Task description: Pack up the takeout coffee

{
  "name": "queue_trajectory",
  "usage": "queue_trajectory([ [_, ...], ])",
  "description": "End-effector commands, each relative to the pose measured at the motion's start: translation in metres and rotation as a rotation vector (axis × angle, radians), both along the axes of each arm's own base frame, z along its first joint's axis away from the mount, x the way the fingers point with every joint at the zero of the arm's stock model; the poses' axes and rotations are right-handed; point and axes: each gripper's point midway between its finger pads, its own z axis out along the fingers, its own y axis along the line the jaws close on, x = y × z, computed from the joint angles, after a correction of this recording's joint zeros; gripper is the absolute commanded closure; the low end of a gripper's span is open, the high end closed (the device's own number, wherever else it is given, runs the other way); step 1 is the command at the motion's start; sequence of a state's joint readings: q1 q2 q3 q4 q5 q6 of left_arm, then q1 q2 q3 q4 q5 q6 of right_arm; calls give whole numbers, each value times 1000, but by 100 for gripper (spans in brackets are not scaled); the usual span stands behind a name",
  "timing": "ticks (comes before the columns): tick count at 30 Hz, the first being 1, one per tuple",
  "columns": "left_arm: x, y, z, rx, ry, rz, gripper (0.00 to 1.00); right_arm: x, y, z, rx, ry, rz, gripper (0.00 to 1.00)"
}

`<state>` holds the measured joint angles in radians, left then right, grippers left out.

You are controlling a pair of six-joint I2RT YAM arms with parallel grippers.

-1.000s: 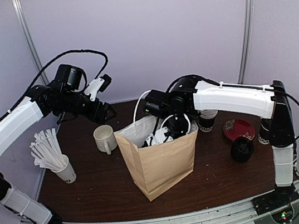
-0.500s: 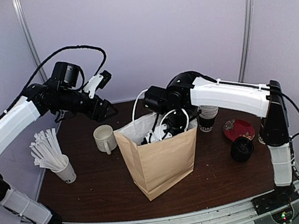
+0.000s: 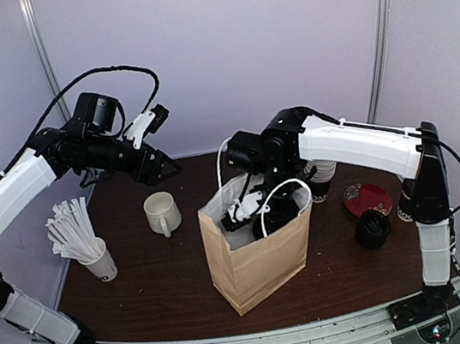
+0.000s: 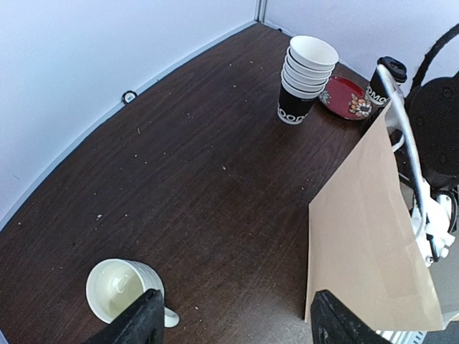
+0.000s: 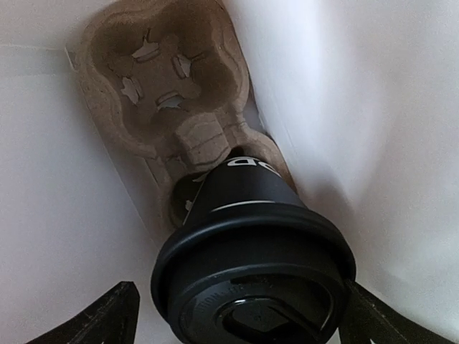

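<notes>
Field notes for you:

- Brown paper bag with white handles [image 3: 260, 258] stands upright mid-table, mouth open.
- Right gripper [image 5: 240, 287] is down inside the bag. Its fingers are spread either side of the lid, not clamping it.
- Black paper cup with black plastic lid [image 5: 251, 236] sits at the bag's bottom, base in one pocket of a moulded pulp carrier [image 5: 165, 79]. You can't tell whether it is fully seated.
- Second black lidded cup [image 4: 376, 92] stands on the dark wooden table [image 4: 201, 158], right of the bag.
- Left gripper [image 4: 238, 297] hangs above the table left of the bag, by a white ceramic mug [image 4: 118, 287], fingers wide apart and empty.
</notes>
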<state>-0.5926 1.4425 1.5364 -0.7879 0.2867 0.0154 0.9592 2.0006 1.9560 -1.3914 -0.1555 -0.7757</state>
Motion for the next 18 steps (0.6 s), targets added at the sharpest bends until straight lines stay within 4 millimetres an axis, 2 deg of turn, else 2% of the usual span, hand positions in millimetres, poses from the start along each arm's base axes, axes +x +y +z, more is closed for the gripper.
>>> queue_trajectory([
  [1,-10,-1,32,-75,-31,-32,26,-18,-6,22,29,46,-22,1],
  [6,-31,-15,40,-154,33,-102,25,-21,-4,33,55,50,-38,1],
  [13,-63,-54,50,-186,52,-223,25,-22,-3,47,83,37,-55,1],
  [18,-67,-78,45,-226,92,-256,25,-28,-2,50,98,60,-46,1],
])
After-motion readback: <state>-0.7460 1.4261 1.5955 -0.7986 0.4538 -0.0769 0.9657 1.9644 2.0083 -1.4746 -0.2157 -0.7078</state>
